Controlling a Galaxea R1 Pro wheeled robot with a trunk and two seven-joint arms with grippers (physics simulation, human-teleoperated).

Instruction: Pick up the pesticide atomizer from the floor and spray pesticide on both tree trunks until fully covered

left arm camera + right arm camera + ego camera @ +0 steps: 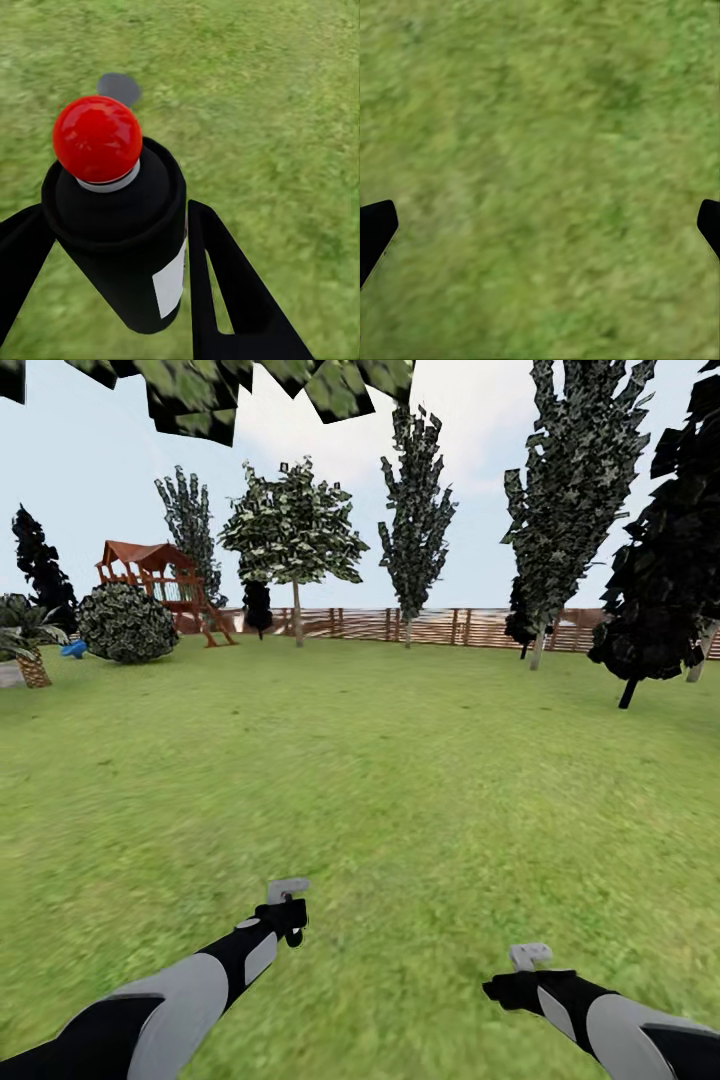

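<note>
Left claw (112,300) is gripping the pesticide atomizer (124,225): the two black fingers (225,292) are pressing against either side of the black bottle, white label showing between them, red nozzle tip (97,139) pointing out over the grass. Bottle is riding clear of the lawn (262,97), with a small grey part of it showing behind the red tip. In the head view the left claw (288,905) is hanging low and forward at near left; the bottle itself is too small there to make out.

Right claw (530,960) is carrying nothing. Only the two black tips (375,229) are showing at the far edges of its own view, spread wide, with bare grass between. It is probably being kept open and out of the way, since one claw is enough for the sprayer.

Both arms are sitting low over open lawn (380,760), which reads as a travel posture rather than a spraying one: no trunk is within reach. A broadleaf tree (295,530) is standing far ahead, left of centre, its thin pale trunk (297,615) just in front of the slat fence (440,625). Narrow dark conifers are lining the fence to the right; a wooden playset (160,585) and a round bush are at far left. Flat leaves are overhanging the top near edge, so another crown may be close overhead.

Judgement: pickup done, spraying not yet begun. No white specks are showing anywhere.
</note>
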